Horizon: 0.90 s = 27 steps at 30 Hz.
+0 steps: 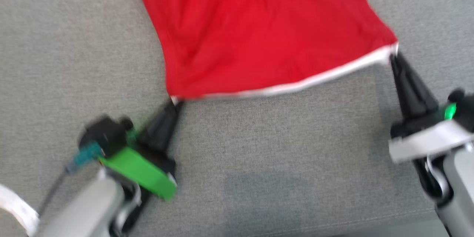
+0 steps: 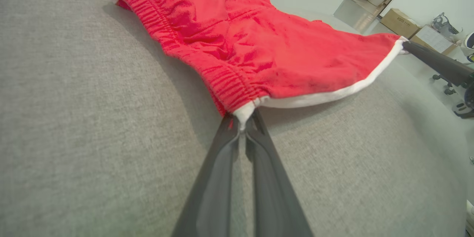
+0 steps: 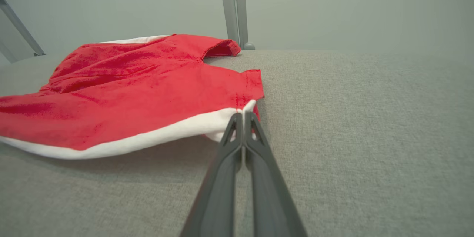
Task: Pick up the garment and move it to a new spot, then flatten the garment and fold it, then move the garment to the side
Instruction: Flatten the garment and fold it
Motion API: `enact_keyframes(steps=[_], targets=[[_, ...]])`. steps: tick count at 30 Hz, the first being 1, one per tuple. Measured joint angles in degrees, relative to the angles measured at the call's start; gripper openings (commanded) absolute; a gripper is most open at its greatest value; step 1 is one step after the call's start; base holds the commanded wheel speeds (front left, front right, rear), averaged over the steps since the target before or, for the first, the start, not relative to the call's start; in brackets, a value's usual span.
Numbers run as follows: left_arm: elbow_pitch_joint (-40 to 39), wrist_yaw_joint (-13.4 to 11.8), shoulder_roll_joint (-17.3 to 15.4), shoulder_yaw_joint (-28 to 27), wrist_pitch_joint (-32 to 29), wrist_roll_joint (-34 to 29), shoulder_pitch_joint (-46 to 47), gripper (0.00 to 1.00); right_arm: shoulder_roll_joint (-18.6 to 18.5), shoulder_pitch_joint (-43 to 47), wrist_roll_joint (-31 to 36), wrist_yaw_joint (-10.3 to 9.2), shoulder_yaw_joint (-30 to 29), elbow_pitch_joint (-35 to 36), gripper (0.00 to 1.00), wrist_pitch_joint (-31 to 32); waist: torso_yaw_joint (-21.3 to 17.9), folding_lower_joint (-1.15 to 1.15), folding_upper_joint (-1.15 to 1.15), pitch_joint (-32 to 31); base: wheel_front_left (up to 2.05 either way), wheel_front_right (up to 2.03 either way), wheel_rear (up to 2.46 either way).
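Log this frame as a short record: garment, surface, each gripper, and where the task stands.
garment: red garment with white hem, spread out, hem edge raised a little, the rest lying on the surface
surface: grey fabric surface
left gripper: shut on the hem's left corner
right gripper: shut on the hem's right corner
task stage: held by both hem corners, not yet folded

Red garment (image 1: 259, 33) between left pincer (image 1: 177, 103), right pincer (image 1: 393, 57)

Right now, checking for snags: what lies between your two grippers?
The white hem of the garment, stretched from left gripper to right gripper, seen in the head view.
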<state>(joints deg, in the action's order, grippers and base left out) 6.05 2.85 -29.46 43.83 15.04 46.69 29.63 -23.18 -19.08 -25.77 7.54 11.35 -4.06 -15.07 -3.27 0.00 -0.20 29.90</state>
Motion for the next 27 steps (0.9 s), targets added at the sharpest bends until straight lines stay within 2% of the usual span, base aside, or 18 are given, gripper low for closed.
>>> enact_keyframes(steps=[3, 6, 11, 19, 27], targets=[[-2.5, -1.3, 0.3, 1.7, 0.0, 0.1, -7.5, 0.0, -1.5, 7.4, 0.3, 0.0, 0.3, 1.3, 0.0, 0.0, 0.1, 0.0, 0.0, -3.4, 0.0, 0.0, 0.0], [-5.3, -3.6, 0.4, 2.7, 0.0, 0.4, -15.1, 0.0, -3.1, 15.4, -0.6, 0.0, 0.5, 3.0, 0.0, 0.0, 0.1, 0.0, 0.0, -6.9, 0.0, 0.0, 0.0], [-10.1, -6.5, 1.3, 0.5, 0.0, 1.5, -24.6, 0.0, -4.6, 25.1, -2.9, 0.0, -1.7, 4.9, 0.0, 0.0, 0.1, 0.0, 0.0, -11.9, 0.0, 0.0, 0.0], [-11.6, -6.6, 2.5, -0.4, 0.0, 1.6, -29.0, 0.0, -4.4, 26.9, -3.5, 0.0, -2.7, 5.4, 0.0, 0.0, 0.6, 0.0, 0.0, -17.0, 0.0, 0.0, 0.0], [-12.4, -6.7, 2.0, -0.5, 0.0, 1.1, -29.3, 0.0, -4.4, 26.6, -3.8, 0.0, -2.1, 5.0, 0.0, 0.0, 1.2, 0.0, 0.0, -18.2, 0.0, 0.0, 0.0]])
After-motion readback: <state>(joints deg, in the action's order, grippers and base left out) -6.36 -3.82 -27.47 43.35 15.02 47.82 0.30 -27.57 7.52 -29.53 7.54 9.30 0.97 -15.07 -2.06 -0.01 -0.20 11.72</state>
